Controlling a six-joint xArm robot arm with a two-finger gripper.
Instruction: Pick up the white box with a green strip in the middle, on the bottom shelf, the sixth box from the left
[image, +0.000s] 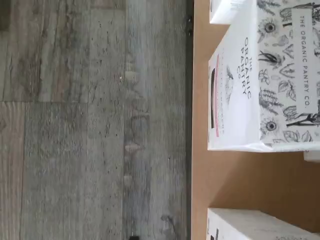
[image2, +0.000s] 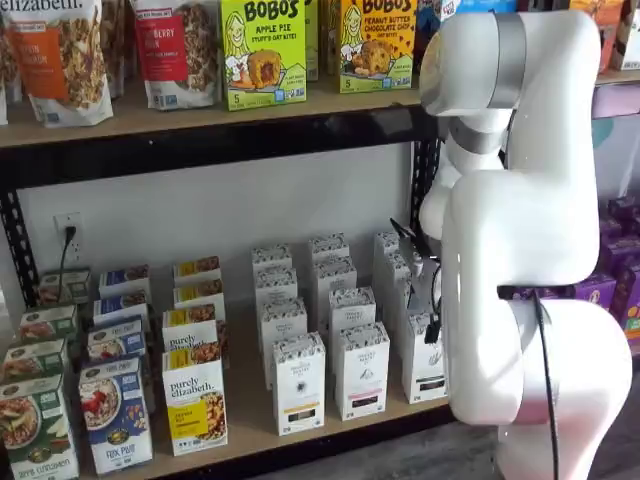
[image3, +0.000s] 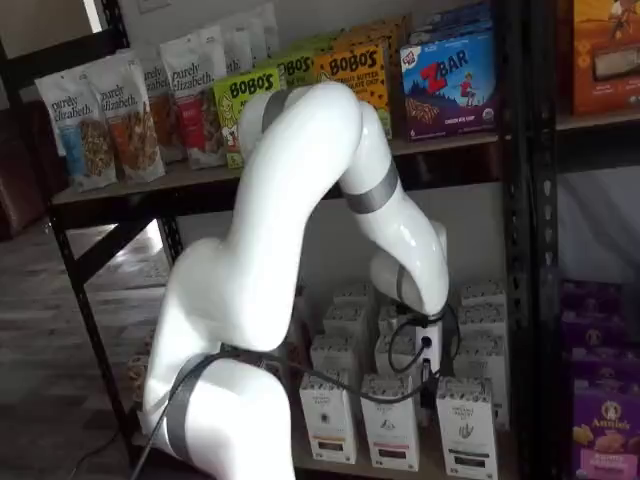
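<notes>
The white box (image2: 424, 360) stands at the front of the bottom shelf (image2: 248, 415), at the right end of the row, partly behind my arm. Its dark strip label sits low on the front. It also shows in a shelf view (image3: 465, 424) and, cut by the frame edge, in the wrist view (image: 252, 225). Beside it stands the like carton with a pinkish-red strip (image: 235, 95). My gripper (image3: 424, 366) hangs in front of the white cartons, near the white box. Cables loop around it, so I cannot tell how the fingers stand.
More white cartons (image2: 300, 385) stand in rows behind and to the left. Yellow-labelled purely elizabeth boxes (image2: 194, 400) and blue and green boxes fill the left of the shelf. The upper shelf (image2: 200, 135) hangs overhead. A black upright (image3: 525, 250) stands right of the white box. Purple boxes (image3: 600, 420) lie beyond it.
</notes>
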